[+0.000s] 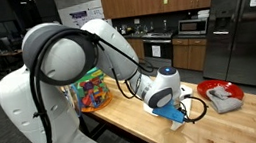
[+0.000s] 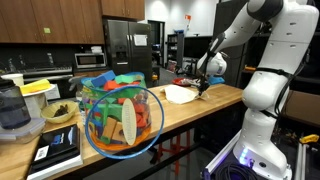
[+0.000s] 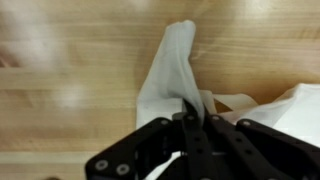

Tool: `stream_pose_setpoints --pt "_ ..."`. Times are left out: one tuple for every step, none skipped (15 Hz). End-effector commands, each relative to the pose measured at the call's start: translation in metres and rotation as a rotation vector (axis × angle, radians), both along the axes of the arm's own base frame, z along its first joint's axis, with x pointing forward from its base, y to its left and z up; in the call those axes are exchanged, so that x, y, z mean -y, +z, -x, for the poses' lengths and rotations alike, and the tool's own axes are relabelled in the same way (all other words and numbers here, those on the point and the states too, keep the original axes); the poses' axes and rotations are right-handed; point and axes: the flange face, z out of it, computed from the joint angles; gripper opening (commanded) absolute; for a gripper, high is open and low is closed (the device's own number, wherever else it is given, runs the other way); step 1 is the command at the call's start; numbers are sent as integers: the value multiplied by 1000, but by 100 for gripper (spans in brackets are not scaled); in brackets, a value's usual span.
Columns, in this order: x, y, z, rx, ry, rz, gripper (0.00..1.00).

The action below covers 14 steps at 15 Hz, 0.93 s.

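My gripper [image 3: 190, 112] is shut on a fold of a white cloth [image 3: 172, 62] that lies on the wooden countertop [image 3: 70, 70]. In the wrist view the cloth bunches up between the black fingers and spreads to the right. In an exterior view the gripper [image 2: 203, 82] is low over the white cloth [image 2: 180, 94] on the counter. In an exterior view the gripper [image 1: 175, 112] is down at the counter, and the cloth is mostly hidden behind the wrist.
A clear round jar of coloured toy blocks [image 2: 120, 118] stands close to the camera on the counter. A red bowl with a grey cloth [image 1: 222, 96] sits further along the counter. Books [image 2: 58, 148], a bowl [image 2: 58, 113] and a blender [image 2: 12, 105] are at one end. A refrigerator stands behind.
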Motion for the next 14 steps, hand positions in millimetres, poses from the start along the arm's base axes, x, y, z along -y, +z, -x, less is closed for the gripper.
stream_pose_setpoints --pt "-42 12 -30 44 82 57 1" --pt "-56 16 -40 63 92 66 1" --pt "-69 21 -49 82 96 71 1" --pt "-84 27 -57 102 97 70 1" --pt "-100 32 -65 119 97 65 1" --pt "-114 37 -73 132 98 61 1" --pt "-130 42 -80 147 103 57 1" --pt "-147 49 -87 158 112 49 1" --pt "-163 54 -93 168 122 44 1" --pt "-181 58 -97 176 142 42 1" --pt "-197 61 -102 186 161 40 1" --pt "-217 65 -106 196 189 40 1" --pt "-235 67 -108 206 221 36 1" --pt "-255 69 -109 210 256 30 1"
